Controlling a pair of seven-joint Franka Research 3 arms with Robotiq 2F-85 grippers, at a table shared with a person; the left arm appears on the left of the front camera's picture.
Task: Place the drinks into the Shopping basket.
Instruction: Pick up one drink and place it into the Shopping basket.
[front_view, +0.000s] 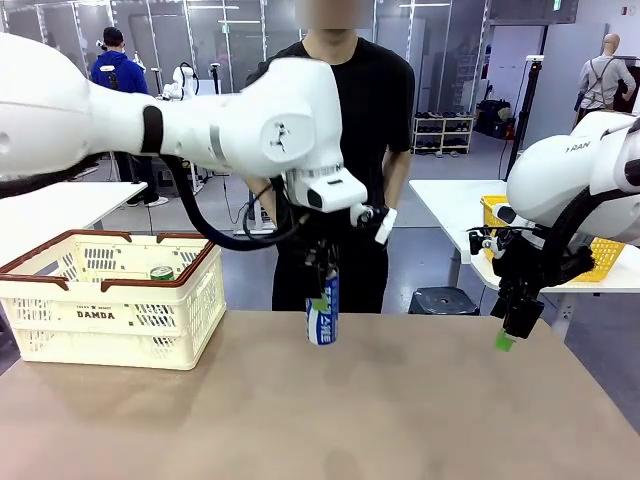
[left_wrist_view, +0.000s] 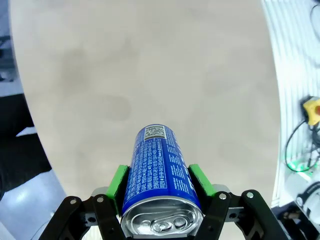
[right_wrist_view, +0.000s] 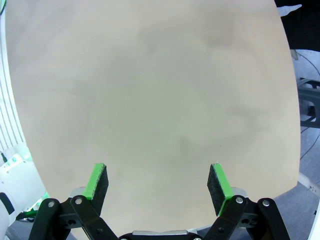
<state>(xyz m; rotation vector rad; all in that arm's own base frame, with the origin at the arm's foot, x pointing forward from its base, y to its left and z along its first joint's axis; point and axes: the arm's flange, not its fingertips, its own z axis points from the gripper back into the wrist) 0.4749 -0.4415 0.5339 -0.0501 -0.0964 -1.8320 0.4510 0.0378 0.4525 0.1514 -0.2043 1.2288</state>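
A blue and white can (front_view: 323, 312) hangs well above the table's far middle, upright, with my left gripper (front_view: 320, 290) shut on its upper part. In the left wrist view the green pads (left_wrist_view: 119, 183) press both sides of the can (left_wrist_view: 159, 172), its silver top facing the camera. The cream Shopping basket (front_view: 100, 318) stands at the table's left; a green can (front_view: 162, 272) shows inside it. My right gripper (front_view: 508, 335) hangs open over the table's far right edge, and its pads (right_wrist_view: 97, 181) have nothing between them.
A person in black stands behind the table's far edge. A bright yellow mesh basket (front_view: 604, 255) sits on another table at the right. A dark stool (front_view: 443, 300) stands beyond the far edge. The tan tabletop (front_view: 330, 420) is bare in the middle and front.
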